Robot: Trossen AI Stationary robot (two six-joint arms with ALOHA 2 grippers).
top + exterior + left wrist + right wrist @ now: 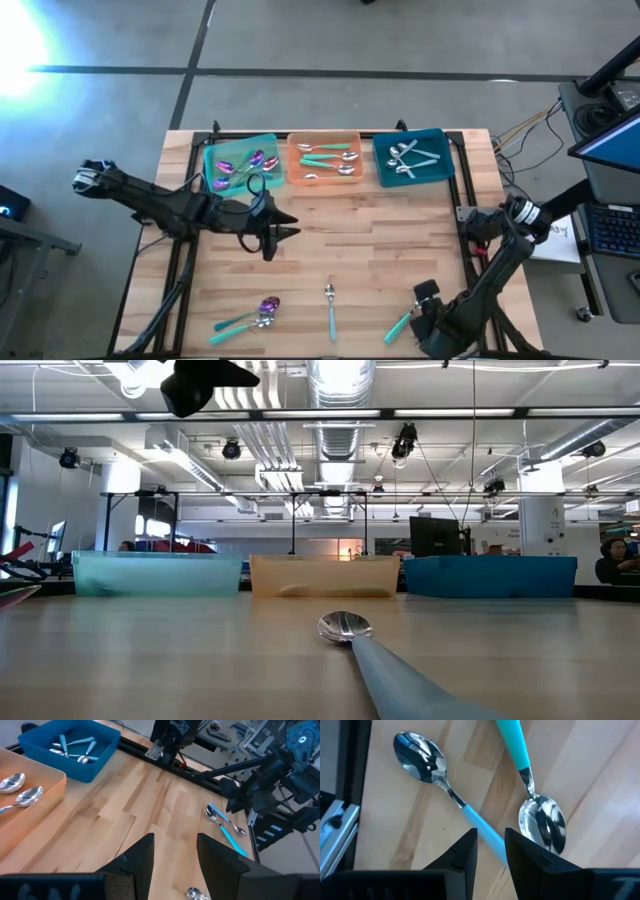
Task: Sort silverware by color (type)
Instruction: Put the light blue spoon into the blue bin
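My right gripper (491,851) points down, open, over two silver-headed spoons with teal handles (470,815) (540,815) that lie flat and side by side near the table's near right corner (400,323). One handle runs under the gap between its fingers, and I see no touch. My left gripper (175,855) hangs open with nothing in it above the table's middle left (280,232). Another teal-handled spoon (345,628) lies at the near middle (330,305). A purple-headed spoon and a silver-headed one lie together at the near left (255,313).
Three trays stand along the far edge: a green one (268,145) with purple-headed spoons, an orange one (325,140) with silver-headed teal-handled spoons, and a teal one (440,145) with silver spoons. Bare wood lies between the trays and the loose spoons.
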